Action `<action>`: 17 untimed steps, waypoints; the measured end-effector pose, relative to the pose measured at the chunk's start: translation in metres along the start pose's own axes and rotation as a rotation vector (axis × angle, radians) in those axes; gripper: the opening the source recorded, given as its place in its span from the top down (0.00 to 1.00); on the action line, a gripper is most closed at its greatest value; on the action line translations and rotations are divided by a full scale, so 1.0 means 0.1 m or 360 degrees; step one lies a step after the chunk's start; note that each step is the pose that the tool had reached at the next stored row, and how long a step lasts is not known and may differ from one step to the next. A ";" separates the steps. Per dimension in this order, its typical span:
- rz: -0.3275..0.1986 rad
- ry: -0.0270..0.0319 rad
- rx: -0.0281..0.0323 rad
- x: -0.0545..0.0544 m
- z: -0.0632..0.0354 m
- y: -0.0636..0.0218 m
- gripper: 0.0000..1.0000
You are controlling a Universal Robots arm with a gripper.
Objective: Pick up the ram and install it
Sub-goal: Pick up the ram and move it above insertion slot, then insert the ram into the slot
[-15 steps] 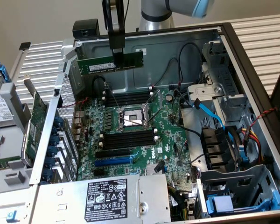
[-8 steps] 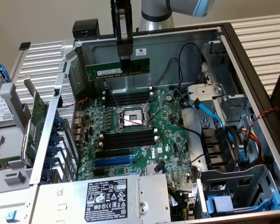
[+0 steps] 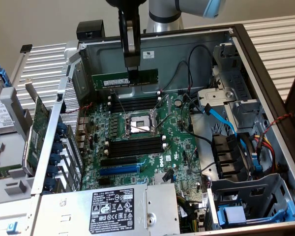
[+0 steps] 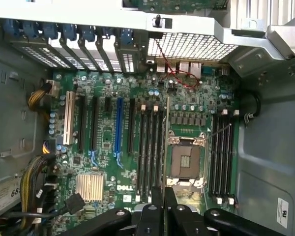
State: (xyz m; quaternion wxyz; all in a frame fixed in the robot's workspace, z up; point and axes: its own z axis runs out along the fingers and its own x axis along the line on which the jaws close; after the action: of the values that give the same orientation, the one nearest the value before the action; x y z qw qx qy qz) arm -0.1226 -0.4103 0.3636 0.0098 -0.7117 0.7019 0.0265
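Observation:
The ram (image 3: pixel 113 80) is a long dark green stick with a pale label strip. It hangs level above the motherboard (image 3: pixel 179 147), near the open case's back wall, with my gripper (image 3: pixel 132 71) shut on its top edge. Below it lie a set of empty black memory slots (image 3: pixel 135 104), the CPU socket (image 3: pixel 137 124) and a second slot set (image 3: pixel 135 145). In the wrist view the ram (image 4: pixel 166 147) shows edge-on as a thin line rising from my gripper (image 4: pixel 164 204). It runs between one slot bank (image 4: pixel 150 147) and the CPU socket (image 4: pixel 184 160), clear of the board.
A power supply (image 3: pixel 113 206) closes the case's near side. A green expansion card (image 3: pixel 37 128) stands outside the case at the exterior view's left. Blue and black cables (image 3: pixel 221 120) and a drive cage (image 3: pixel 255 206) crowd the exterior view's right. A heatsink (image 4: pixel 90 187) sits on the board.

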 end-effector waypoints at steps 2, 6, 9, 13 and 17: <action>0.0001 -0.00005 -0.00120 0.00 0.015 -0.011 0.87; 0.0002 -0.00011 -0.00398 -0.02 0.039 -0.029 0.87; 0.0003 -0.00010 -0.00546 -0.03 0.081 -0.034 0.87; 0.0003 -0.00011 -0.00618 -0.02 0.153 -0.050 0.87; 0.0004 -0.00013 -0.00626 -0.02 0.225 -0.103 0.87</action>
State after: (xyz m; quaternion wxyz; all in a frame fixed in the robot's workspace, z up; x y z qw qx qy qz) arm -0.1129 -0.4070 0.3410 -0.0040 -0.7109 0.7021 0.0406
